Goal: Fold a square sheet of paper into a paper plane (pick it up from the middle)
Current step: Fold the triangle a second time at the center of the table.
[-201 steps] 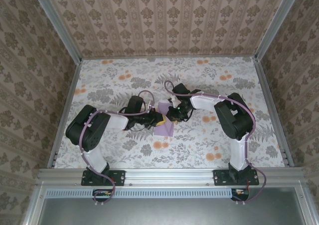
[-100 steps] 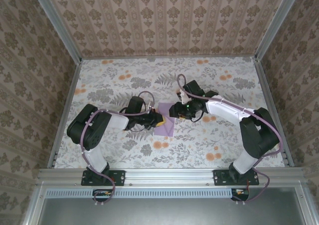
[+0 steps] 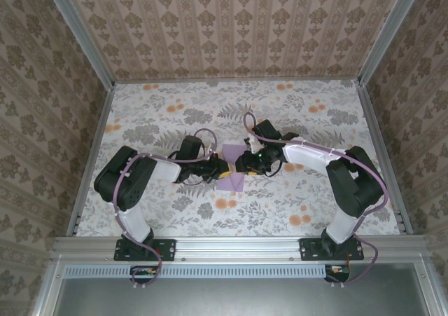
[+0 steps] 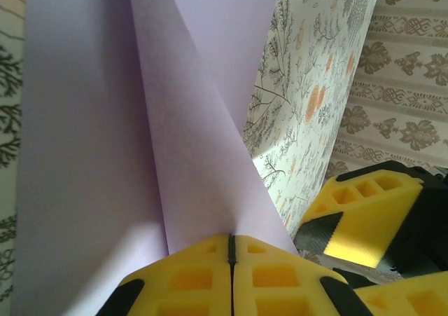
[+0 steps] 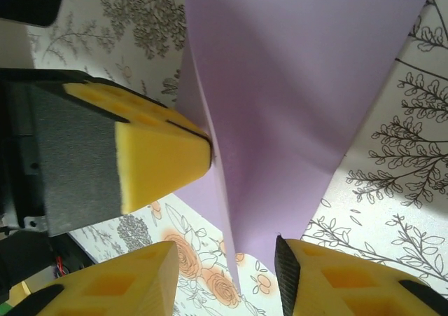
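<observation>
**Top external view: both arms meet over the pinched sheet at mid-tabletop**

Floral-patterned tabletop (image 3: 315,113) carries the whole job. The left arm (image 3: 154,169) and right arm (image 3: 315,155) reach inward so their tips come together near its centre. That puts both tips on the one thing the task needs.

The square sheet of paper (image 3: 230,183) lies there, lavender, between the two wrists. Part of it rests flat on the tabletop, and its middle is drawn up into a ridge. From the left wrist, the sheet (image 4: 91,155) rises as a folded flap that widens toward the grip. This fits picking it up from the middle, since thin paper lying flat gives no edge to grasp.

The left end effector (image 3: 222,167) is clamped tight on that ridge. In its own view the left end effector (image 4: 231,253) shows its yellow pads (image 4: 196,281) meeting with only the paper's thickness between them. This probably anchors the crease.

The right end effector (image 3: 245,163) is just beside it. From the right wrist, the right end effector (image 5: 224,274) stands partly apart, with its fingers (image 5: 105,288) on either side of the hanging fold. Neither finger visibly presses the fold, so it straddles the fold rather than holds it. It looks placed to take a second grip on the same fold.
</observation>
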Available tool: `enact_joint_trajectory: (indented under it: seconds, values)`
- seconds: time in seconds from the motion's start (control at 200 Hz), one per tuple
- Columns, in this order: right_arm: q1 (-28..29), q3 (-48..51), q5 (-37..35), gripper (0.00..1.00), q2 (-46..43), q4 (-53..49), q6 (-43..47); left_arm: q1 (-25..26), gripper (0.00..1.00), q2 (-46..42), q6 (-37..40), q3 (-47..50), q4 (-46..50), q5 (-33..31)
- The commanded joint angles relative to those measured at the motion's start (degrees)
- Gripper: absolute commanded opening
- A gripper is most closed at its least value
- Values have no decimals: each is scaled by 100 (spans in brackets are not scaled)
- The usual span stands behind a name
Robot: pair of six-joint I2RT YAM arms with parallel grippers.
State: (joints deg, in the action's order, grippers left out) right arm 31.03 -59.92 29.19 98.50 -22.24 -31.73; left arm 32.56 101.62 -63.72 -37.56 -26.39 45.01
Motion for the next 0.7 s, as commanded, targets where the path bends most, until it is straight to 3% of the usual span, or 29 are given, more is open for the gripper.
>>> enact_joint_trajectory:
  seconds: [0.0,0.405,0.695]
  values:
    - [35,18,35,44,107,-41,51,14,8,-10,11,2,55,-28]
    - [35,-75,300,16,228,-16,90,-3,8,-54,18,-23,75,-28]
    - [36,-58,271,26,203,-136,171,-12,8,-124,57,3,155,-63]
